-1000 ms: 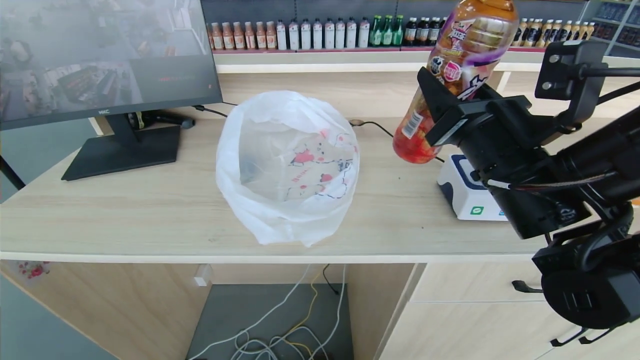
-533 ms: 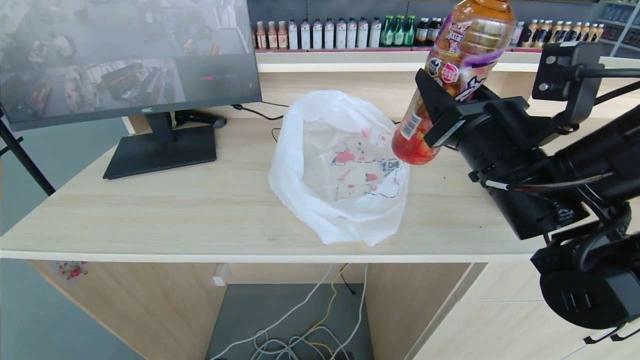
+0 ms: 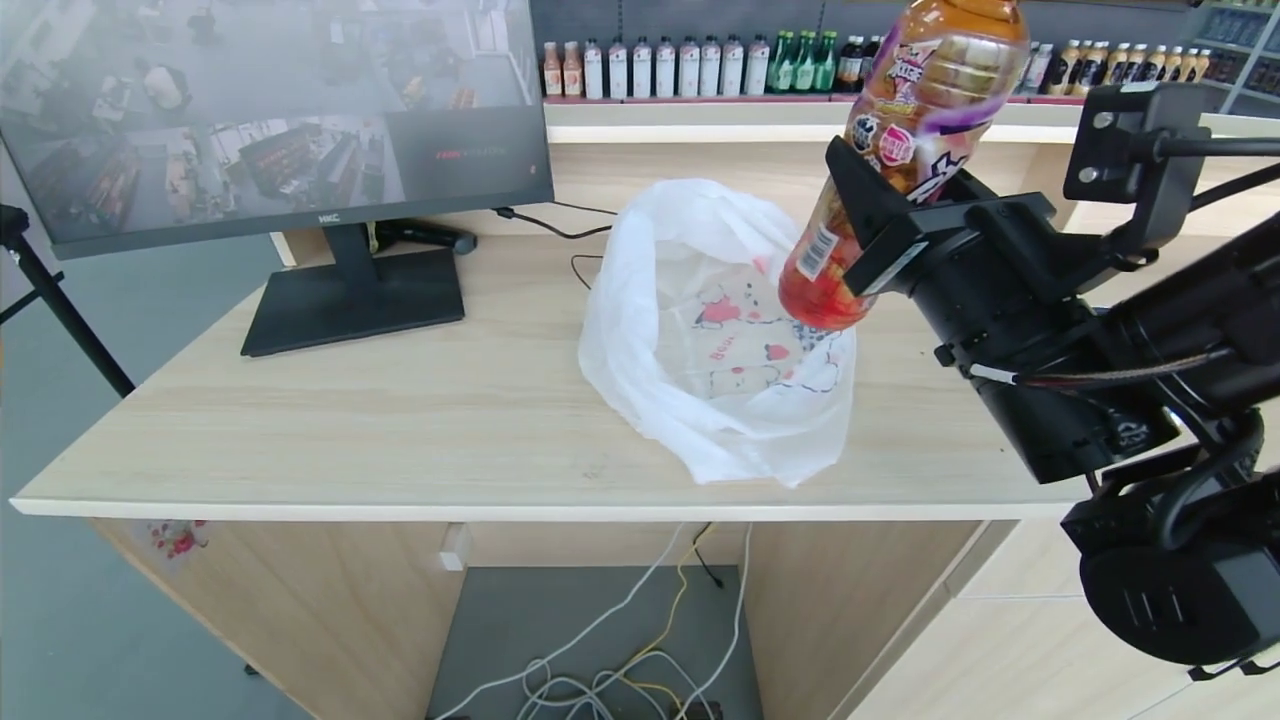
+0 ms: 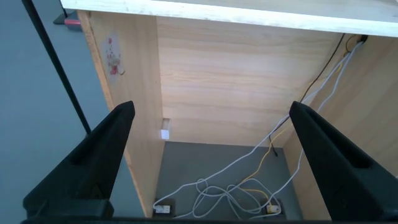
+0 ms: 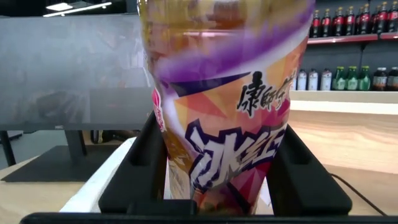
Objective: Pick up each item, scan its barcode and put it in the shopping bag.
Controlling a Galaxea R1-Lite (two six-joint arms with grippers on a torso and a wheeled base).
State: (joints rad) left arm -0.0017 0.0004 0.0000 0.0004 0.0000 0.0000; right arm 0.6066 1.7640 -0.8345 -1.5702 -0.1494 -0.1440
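The bottle (image 3: 905, 150) hangs tilted, base down, by the right rim of the shopping bag (image 3: 640, 330), clamped in the right gripper (image 3: 880, 235). This looks like the bagging step. Next it likely needs centring over the mouth, then letting go. The left gripper (image 4: 211, 124) sits low, fingers wide apart.

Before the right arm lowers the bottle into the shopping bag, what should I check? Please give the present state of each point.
1. Right gripper shut firmly on the bottle: ok.
2. Shopping bag mouth open upward: ok.
3. Bottle base directly above the bag opening: cannot tell.
4. Barcode scanned: cannot tell.
5. Left gripper open, low beside the desk, out of the path: ok.
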